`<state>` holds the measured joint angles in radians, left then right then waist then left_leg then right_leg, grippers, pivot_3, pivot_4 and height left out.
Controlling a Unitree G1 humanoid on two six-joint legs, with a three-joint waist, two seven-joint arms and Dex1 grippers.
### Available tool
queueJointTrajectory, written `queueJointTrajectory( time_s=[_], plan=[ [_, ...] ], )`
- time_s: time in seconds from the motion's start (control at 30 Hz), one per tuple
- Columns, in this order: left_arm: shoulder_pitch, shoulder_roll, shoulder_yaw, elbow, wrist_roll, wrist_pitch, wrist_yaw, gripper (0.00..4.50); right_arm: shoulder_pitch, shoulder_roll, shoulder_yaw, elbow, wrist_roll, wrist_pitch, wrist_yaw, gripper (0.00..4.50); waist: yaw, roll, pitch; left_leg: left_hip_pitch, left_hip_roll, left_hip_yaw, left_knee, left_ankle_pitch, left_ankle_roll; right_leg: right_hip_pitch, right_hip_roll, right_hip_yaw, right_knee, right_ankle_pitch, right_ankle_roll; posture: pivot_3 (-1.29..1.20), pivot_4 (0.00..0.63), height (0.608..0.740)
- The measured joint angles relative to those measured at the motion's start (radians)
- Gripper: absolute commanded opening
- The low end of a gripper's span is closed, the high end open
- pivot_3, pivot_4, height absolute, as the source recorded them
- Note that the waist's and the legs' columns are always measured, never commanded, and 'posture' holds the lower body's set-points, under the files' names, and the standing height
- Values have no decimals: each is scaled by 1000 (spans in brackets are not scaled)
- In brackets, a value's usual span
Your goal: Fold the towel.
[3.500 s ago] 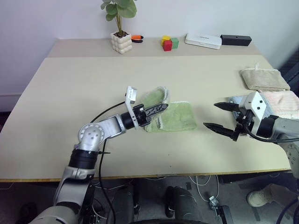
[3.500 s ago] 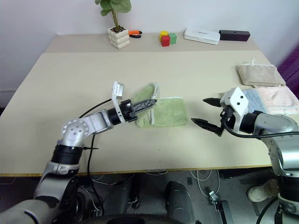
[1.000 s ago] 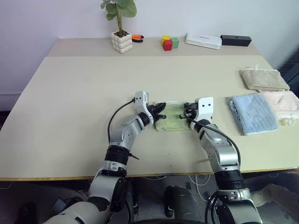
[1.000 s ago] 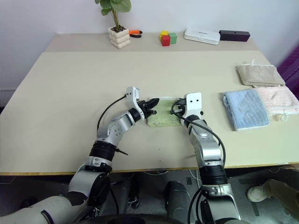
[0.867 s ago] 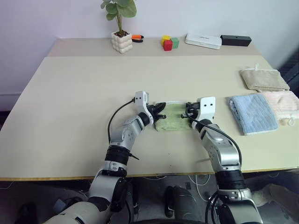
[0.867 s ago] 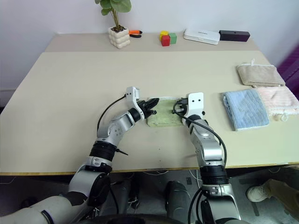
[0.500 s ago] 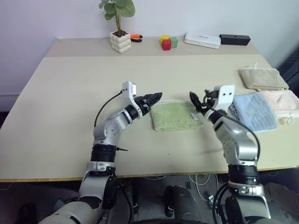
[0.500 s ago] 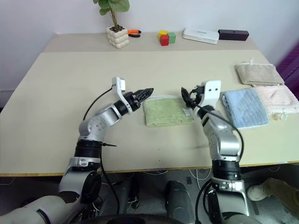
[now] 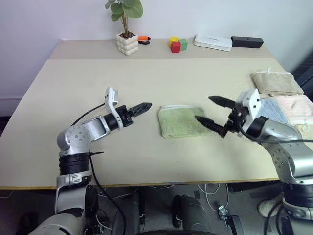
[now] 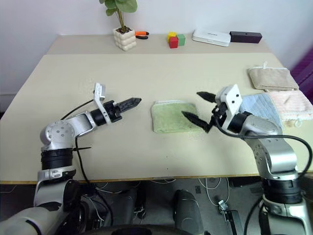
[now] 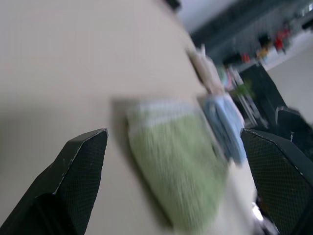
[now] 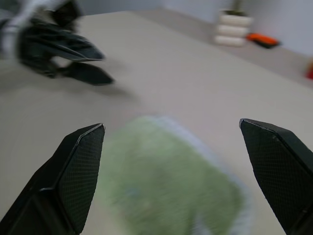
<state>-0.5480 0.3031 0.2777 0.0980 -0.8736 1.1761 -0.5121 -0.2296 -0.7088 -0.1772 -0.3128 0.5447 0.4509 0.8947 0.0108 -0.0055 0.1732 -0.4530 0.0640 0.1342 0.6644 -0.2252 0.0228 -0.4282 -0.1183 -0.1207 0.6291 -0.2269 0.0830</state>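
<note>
Left eye view: towel folded flat, long axis left-right, beige desk, white wall, left tool and right tool wide open, empty.

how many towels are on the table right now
4. The green towel lies folded at the table's middle between the grippers. The beige towel, light blue towel and pink towel sit together by the right edge, the blue partly hidden behind the right arm.
</note>
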Motion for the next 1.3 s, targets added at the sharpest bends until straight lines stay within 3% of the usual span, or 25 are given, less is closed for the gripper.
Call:
queueJointTrajectory(
  time_s=[0.13,0.3,0.83,0.93,1.17,1.3],
  plan=[
    [40,-1,-84,-23,3,46,-22,4446,32,-65,-33,-14,7,-21,58,4500,6,0,0,0,0,0,1,0,0,0,-1,0,0,-2,-3,0,150,740],
    [38,-47,-126,-32,-12,111,-21,4446,34,-66,-41,-16,8,-26,44,4500,1,-1,0,0,0,0,0,0,0,0,0,0,0,-1,-2,0,150,740],
    [-155,-289,16,328,-7,88,114,4446,73,-103,-94,-36,10,-24,45,4500,31,-1,0,1,-1,-1,2,0,1,2,-1,0,-1,-2,-4,0,150,740],
    [-184,-317,35,394,-3,77,132,3580,73,-103,-94,-36,10,-24,43,4500,31,-1,0,1,-1,-1,2,0,1,2,-1,0,-1,-2,-4,0,150,740],
    [-252,-338,60,482,16,97,170,69,77,-103,-96,-36,9,-24,35,4500,33,-2,-1,1,-2,-2,3,0,1,3,-1,0,-1,-2,-4,0,150,740],
    [-276,-345,78,514,18,98,183,24,107,-105,-107,-37,6,-33,41,4500,33,-2,-1,3,-2,-2,3,-1,1,6,-2,0,-3,-2,-4,0,150,740]
  ],
)
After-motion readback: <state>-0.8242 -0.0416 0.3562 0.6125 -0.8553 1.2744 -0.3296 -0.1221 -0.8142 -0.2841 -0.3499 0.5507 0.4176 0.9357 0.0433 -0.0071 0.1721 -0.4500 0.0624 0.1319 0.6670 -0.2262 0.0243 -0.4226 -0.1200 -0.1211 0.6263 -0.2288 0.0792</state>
